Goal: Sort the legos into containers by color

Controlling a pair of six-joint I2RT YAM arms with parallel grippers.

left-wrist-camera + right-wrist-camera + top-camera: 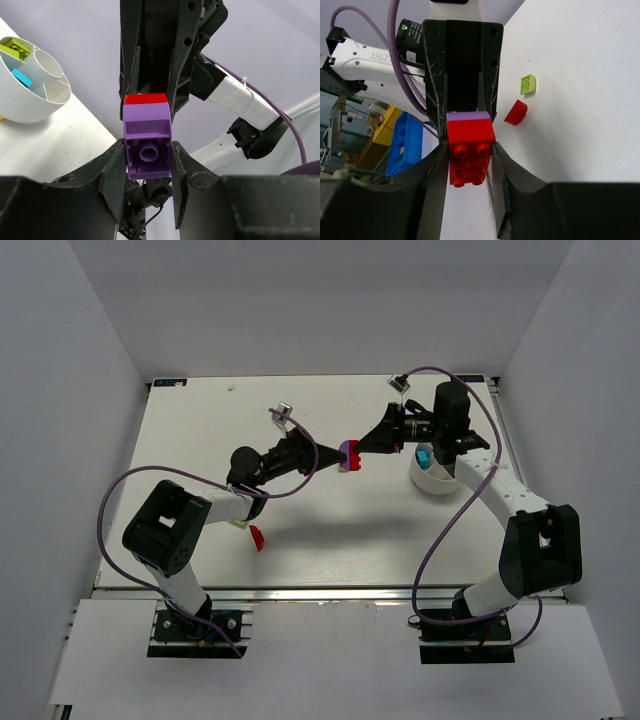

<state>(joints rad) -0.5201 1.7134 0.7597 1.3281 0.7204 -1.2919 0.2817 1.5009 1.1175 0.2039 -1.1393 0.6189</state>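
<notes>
A purple brick (147,145) and a red brick (470,150) are stuck together and held in the air over the table's middle (350,456). My left gripper (147,156) is shut on the purple half. My right gripper (469,161) is shut on the red half, and the two grippers meet tip to tip. The round white divided bowl (432,486) stands under the right arm with a cyan brick (425,456) in it. In the left wrist view the bowl (25,107) holds a lime brick (12,47) and a cyan brick (21,77) in separate wedges.
A red curved piece (257,537) and a lime brick (238,524) lie on the table by the left arm; both also show in the right wrist view, the red piece (516,112) and the lime brick (528,84). White walls enclose the table.
</notes>
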